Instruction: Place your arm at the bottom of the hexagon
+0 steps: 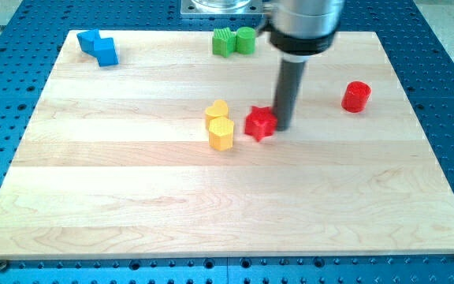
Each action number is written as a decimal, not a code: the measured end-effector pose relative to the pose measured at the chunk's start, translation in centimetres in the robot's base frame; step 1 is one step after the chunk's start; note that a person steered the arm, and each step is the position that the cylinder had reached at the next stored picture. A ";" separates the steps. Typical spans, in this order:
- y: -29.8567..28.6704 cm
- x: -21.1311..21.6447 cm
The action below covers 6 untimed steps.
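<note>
The yellow hexagon (221, 133) stands near the middle of the wooden board (227, 205). A yellow heart-shaped block (217, 110) touches it at its top side. A red star-shaped block (260, 123) lies just to the hexagon's right. My tip (283, 127) rests on the board at the right edge of the red star, to the right of the hexagon and slightly above its level. The rod rises from there to the arm's head at the view's top.
Two blue blocks (98, 47) sit at the top left corner. Two green blocks (234, 41) sit at the top middle. A red cylinder (356, 96) stands at the right. A blue perforated table surrounds the board.
</note>
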<state>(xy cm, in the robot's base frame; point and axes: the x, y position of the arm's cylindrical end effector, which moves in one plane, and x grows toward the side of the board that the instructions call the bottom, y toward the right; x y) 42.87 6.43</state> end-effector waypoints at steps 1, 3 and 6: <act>-0.8 0.5; -0.9 3.5; -8.6 7.5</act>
